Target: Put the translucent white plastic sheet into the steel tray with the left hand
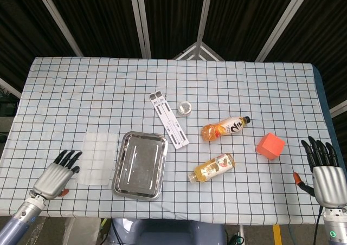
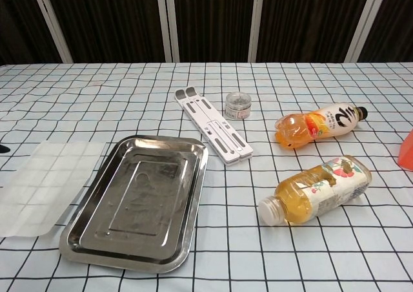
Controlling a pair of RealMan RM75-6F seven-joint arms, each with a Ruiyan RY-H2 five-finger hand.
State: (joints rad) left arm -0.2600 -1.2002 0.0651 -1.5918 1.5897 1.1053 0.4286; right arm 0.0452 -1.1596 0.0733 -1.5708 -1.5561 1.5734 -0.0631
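Observation:
The translucent white plastic sheet (image 1: 97,159) (image 2: 45,186) lies flat on the checked cloth, just left of the steel tray (image 1: 140,164) (image 2: 137,201). Nothing lies in the tray. My left hand (image 1: 56,176) hovers at the front left, its fingers spread, fingertips close to the sheet's near left edge without touching it. My right hand (image 1: 324,173) stays at the front right edge, fingers apart and holding nothing. The chest view shows neither hand clearly.
A white folding stand (image 1: 168,119) and a small round tin (image 1: 185,108) lie behind the tray. Two drink bottles (image 1: 224,128) (image 1: 212,167) lie on their sides right of it. An orange cube (image 1: 270,146) sits near the right hand.

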